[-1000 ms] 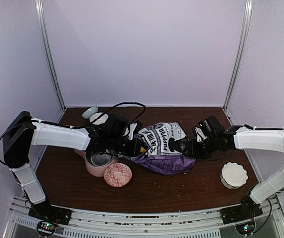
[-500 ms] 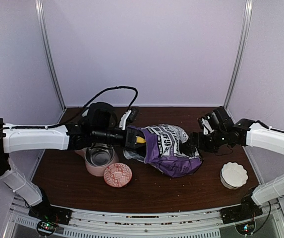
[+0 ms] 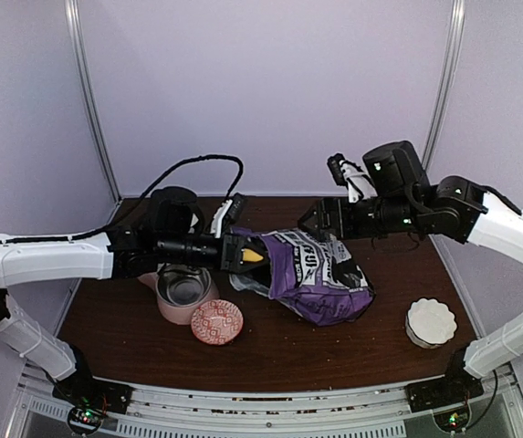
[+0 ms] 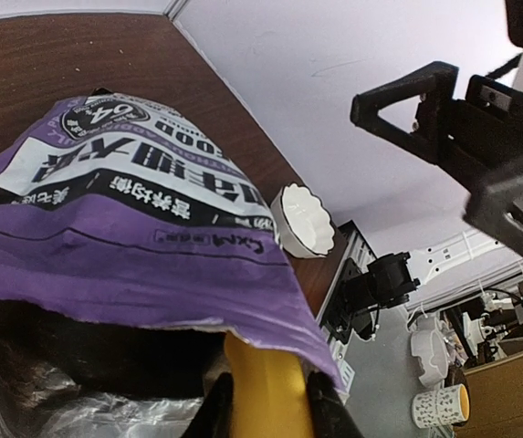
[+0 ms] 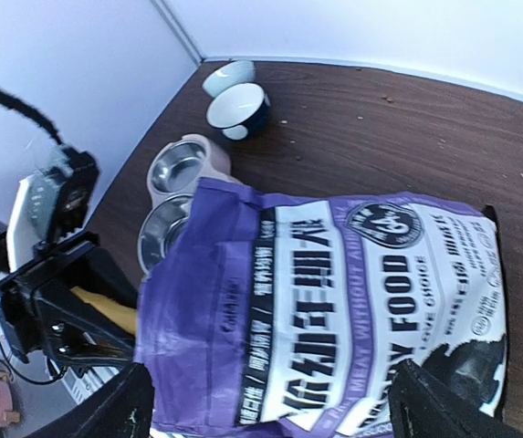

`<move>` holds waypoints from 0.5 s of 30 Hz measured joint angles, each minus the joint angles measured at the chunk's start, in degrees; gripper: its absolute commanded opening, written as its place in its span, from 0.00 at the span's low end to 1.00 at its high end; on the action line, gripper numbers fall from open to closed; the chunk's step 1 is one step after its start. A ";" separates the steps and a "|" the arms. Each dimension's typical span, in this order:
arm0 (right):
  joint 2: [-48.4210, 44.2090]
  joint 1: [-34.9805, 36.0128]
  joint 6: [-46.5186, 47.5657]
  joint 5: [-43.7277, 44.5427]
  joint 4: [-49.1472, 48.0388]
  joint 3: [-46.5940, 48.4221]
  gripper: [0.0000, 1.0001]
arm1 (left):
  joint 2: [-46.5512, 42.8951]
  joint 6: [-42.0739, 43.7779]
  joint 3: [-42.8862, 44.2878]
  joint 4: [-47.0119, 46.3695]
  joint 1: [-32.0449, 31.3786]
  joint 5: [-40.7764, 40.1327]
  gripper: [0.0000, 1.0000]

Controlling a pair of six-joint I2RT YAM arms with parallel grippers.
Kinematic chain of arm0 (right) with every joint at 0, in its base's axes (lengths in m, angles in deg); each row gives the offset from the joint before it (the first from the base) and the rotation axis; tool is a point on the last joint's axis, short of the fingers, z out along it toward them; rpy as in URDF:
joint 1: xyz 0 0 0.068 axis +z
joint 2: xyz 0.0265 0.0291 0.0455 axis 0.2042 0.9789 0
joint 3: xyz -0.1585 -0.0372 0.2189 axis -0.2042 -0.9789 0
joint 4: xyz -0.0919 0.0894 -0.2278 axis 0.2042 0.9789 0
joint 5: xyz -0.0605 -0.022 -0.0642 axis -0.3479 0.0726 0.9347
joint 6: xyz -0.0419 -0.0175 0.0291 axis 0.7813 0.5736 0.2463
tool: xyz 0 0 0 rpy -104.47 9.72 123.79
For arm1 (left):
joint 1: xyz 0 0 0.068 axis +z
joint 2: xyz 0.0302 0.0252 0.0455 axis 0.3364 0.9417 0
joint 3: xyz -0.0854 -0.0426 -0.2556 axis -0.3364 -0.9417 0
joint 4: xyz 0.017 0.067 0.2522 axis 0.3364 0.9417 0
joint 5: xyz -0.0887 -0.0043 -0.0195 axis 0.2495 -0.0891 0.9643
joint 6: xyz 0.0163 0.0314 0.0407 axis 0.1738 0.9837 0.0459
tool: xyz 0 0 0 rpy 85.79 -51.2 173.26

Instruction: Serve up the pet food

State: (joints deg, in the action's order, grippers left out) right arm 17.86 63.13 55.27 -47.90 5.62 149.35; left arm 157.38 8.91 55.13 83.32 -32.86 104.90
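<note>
Left wrist view: the left gripper [image 4: 266, 415] has its fingers [image 4: 214, 412] closed on the handle of the yellow scoop [image 4: 263, 374], whose front end reaches under the torn lip of the purple bag [image 4: 133, 210]. The pet food itself is hidden inside that bag, which lies slumped on the table [image 3: 334, 351] beside the pink feeder [image 3: 183, 294]. The right gripper [image 3: 320, 219] hangs above the bag, jaws spread wide, holding nothing. Loose kibble is likely light and free-pouring, so it is best taken by scoop. The soft bag will probably sag shut unless its lip is pinched up.
</note>
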 measured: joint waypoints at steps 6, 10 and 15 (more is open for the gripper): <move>8.28 5.05 1.07 0.57 -0.04 6.86 0.88 | -0.37 0.00 -0.55 -0.66 0.00 0.00 0.00; 13.29 6.51 1.27 1.66 1.03 9.70 0.84 | -0.46 0.02 -0.72 -0.87 0.00 0.00 0.00; 16.61 8.09 2.16 3.72 3.13 12.07 0.77 | -0.57 0.04 -0.76 -0.85 0.00 0.02 0.00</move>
State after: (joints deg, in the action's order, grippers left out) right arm 34.47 71.22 57.43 -44.18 8.75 161.41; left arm 156.81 8.95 54.36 82.46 -32.86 104.92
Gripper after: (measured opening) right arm 0.807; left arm 0.235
